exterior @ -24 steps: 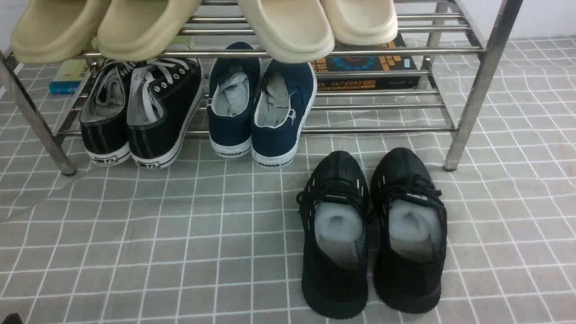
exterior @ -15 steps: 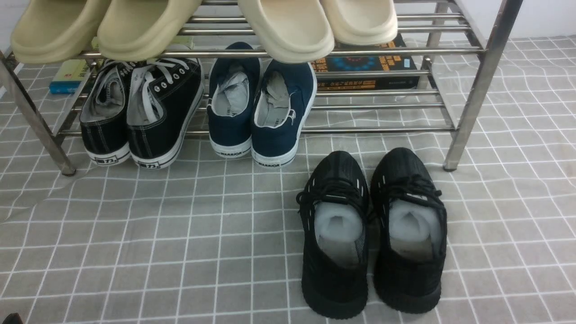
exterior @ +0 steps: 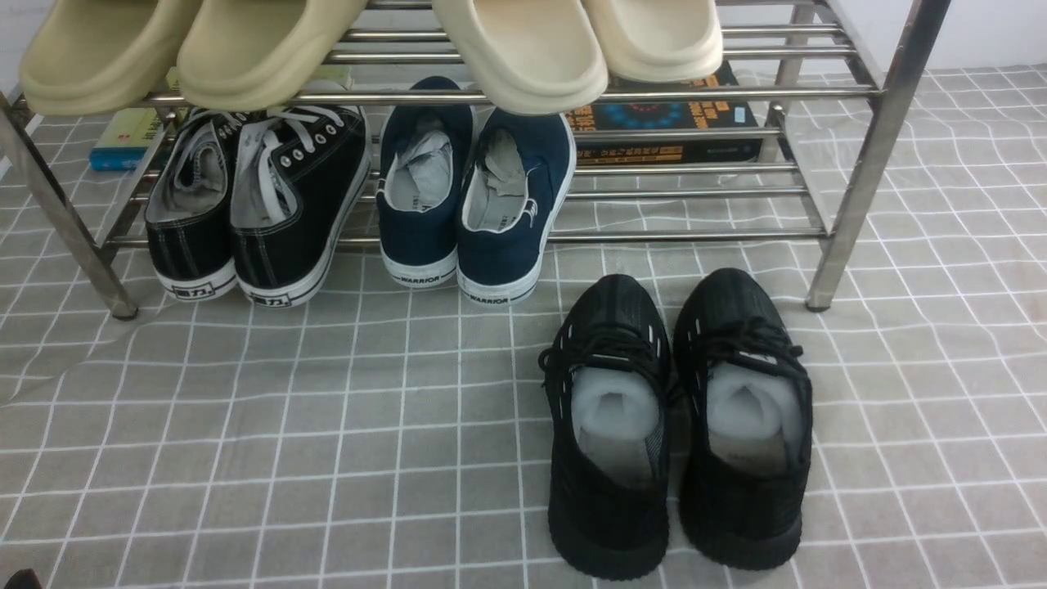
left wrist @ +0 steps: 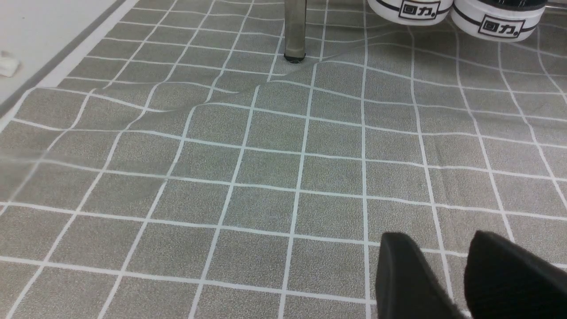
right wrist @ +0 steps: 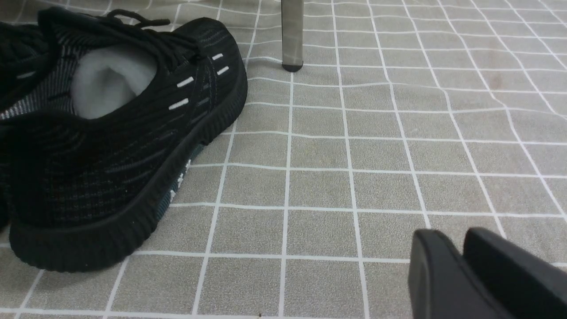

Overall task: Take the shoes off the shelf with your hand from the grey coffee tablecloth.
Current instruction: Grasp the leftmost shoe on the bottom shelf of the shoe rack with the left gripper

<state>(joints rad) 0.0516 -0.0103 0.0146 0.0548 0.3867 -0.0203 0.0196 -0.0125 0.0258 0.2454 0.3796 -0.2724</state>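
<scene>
Two black canvas shoes (exterior: 258, 204) with white laces sit side by side at the left end of the shelf (exterior: 859, 164). They rest on its lowest bars, heels toward the near side and jutting over the grey coffee tablecloth (exterior: 327, 425). Nothing in the front view has shifted over the last second: every pair lies where it lay and no arm has come into the scene, so the pickup appears not to have begun.

The left fingers (left wrist: 407, 279) hover low over bare cloth on the near side of the shelf's left leg. They are partly apart and hold nothing, with the canvas heels well ahead of them. Each white heel tab (left wrist: 418, 9) reads 回力 in a black frame.

To the right on the same bars stand navy slip-ons (exterior: 474, 204), heels printed WARRIOR. Beige slippers (exterior: 523, 49) line the tier above. Behind the bars lies a dark box (exterior: 662, 123) whose orange lettering is too blurred to read.

Further right, off the shelf and on the covered tabletop, a pair of all-black knit sneakers (exterior: 679, 425) stands filled with white stuffing. The right fingers (right wrist: 443, 274) are closed almost tip to tip and empty. They sit beside the knit pair, on the near side of the shelf's right leg.
</scene>
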